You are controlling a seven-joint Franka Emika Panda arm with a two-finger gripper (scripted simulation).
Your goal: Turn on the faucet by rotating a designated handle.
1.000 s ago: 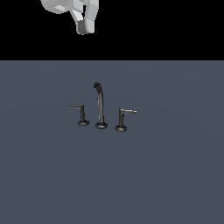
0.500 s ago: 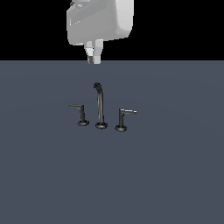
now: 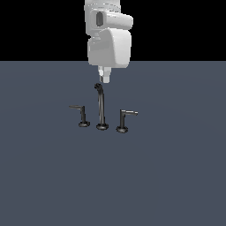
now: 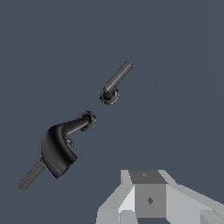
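The faucet [image 3: 101,109] stands mid-surface in the exterior view, with its tall gooseneck spout between two short levers. The handle [image 3: 124,120], with a thick dark post and a silvery bar, is on the exterior view's right of the spout. A slimmer dark handle [image 3: 81,115] is on the left. My gripper [image 3: 104,78] hangs just above the spout's curved top, fingers together, holding nothing. In the wrist view the spout [image 4: 59,146] is seen from above. The handle [image 4: 114,83] lies beyond it, and my gripper [image 4: 148,183] shows at the picture's edge.
A flat grey-blue surface [image 3: 176,176] spreads all around the faucet. The other lever [image 4: 30,175] is partly hidden behind the spout in the wrist view. The white arm [image 3: 109,44] rises straight above the spout.
The arm has come down from the top of the exterior view, so the fingertips now sit just above the spout. The faucet parts have not moved.
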